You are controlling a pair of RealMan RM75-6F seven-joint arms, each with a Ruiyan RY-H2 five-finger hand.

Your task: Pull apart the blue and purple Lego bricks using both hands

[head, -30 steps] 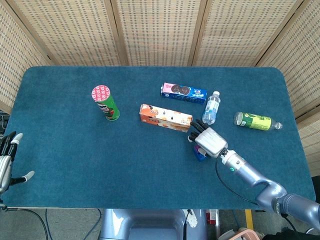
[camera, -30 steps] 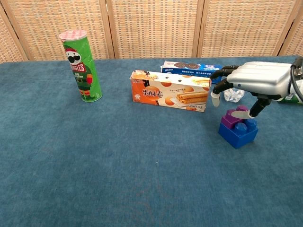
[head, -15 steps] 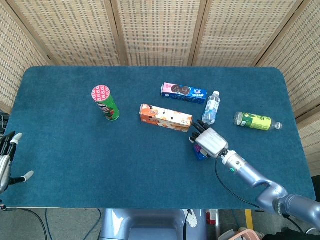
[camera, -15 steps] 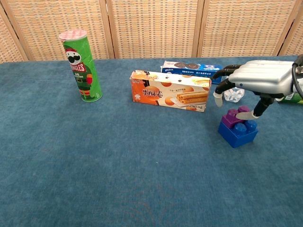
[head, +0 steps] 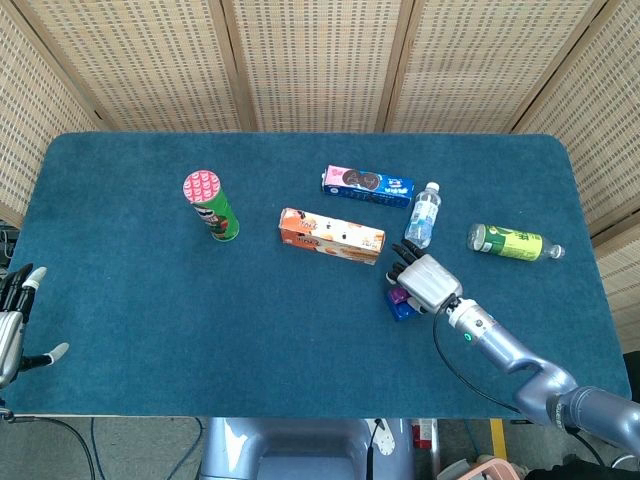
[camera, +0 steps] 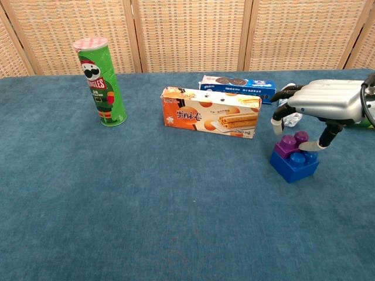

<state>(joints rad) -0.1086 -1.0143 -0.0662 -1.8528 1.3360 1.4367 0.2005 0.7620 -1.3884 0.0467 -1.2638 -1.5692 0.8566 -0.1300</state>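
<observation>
Left hand: the left hand [head: 12, 318] sits at the table's near-left edge in the head view, well apart from everything else, its fingers spread and holding nothing.
Table: the blue table [head: 140, 300] carries all the items.
Chip can: a green chip can [camera: 101, 81] with a pink lid stands upright toward the left of the table.
Orange box: an orange wafer box [camera: 211, 112] lies flat on its long side near the middle, just in front of the cookie box.
Cookie box: a blue cookie box [head: 367, 184] lies flat behind the orange one.
Purple brick: the purple brick [camera: 290, 144] sits on top of the blue one, still joined to it, to the right of the orange box.
Blue brick: the blue brick [camera: 295, 163] rests on the table beneath the purple brick.
Right hand: the right hand [camera: 319, 104] hangs palm-down over the bricks, fingers curved downward and apart; one fingertip reaches the purple brick's right side, but I cannot tell whether it grips.
Water bottle: a clear water bottle [head: 423, 215] lies just behind the right hand.
Green bottle: a green bottle [head: 514, 242] lies on its side at the far right.
</observation>
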